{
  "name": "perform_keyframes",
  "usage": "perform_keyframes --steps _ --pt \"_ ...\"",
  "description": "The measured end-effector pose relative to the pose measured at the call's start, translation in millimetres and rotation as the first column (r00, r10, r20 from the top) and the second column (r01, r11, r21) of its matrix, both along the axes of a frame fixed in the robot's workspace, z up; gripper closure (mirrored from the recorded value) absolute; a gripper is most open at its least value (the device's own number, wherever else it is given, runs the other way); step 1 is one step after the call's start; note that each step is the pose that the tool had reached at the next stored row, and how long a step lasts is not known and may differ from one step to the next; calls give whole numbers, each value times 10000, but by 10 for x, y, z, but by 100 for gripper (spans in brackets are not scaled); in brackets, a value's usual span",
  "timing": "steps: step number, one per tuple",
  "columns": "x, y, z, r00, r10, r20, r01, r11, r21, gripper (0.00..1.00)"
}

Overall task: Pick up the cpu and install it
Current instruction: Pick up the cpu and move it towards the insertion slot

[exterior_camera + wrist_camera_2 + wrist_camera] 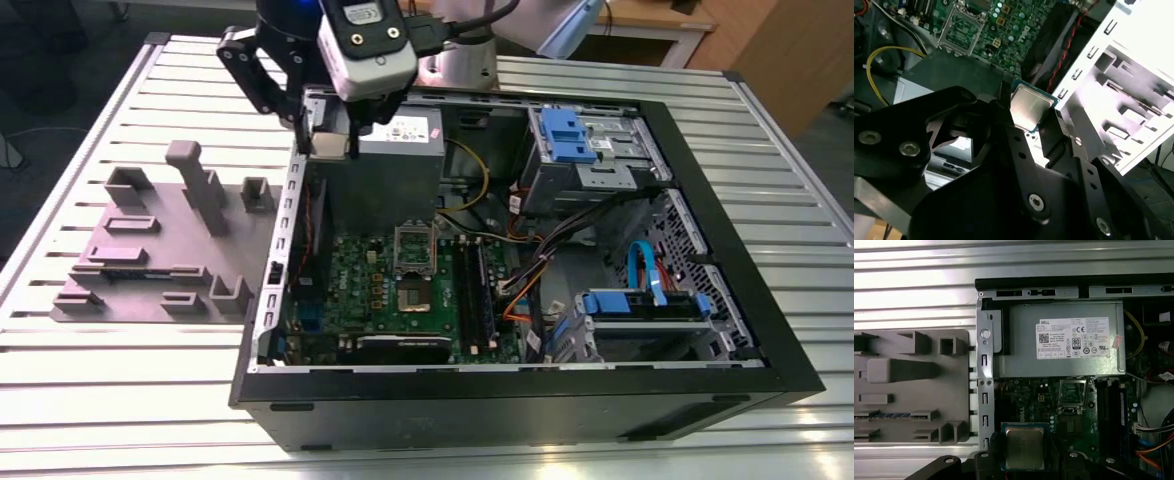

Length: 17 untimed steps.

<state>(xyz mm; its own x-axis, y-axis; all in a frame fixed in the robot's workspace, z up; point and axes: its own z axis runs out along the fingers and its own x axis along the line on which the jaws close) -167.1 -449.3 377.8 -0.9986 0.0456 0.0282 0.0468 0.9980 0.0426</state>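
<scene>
- The gripper (1024, 461) pinches the cpu (1024, 447) by two opposite edges, with the shiny top showing in both wrist views.
- The cpu hangs over the open computer case (985, 390), near its side wall and the power supply (1064, 340).
- The socket (1072, 392) on the motherboard (1024, 400) lies uncovered, apart from the cpu.

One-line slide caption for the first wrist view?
Gripper holding the cpu above the open computer case, with the motherboard socket and power supply beneath.
</scene>
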Motion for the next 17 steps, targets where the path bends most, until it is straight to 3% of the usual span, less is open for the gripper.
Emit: perform_keyframes --steps 6,11,17 --pt "54 -32 -12 10000 -1 -1 0 9999 -118 53" --pt "65 -109 -19 10000 -1 -1 1 9999 -128 53" --pt "129 -135 -20 10000 -1 -1 1 9999 -133 53"
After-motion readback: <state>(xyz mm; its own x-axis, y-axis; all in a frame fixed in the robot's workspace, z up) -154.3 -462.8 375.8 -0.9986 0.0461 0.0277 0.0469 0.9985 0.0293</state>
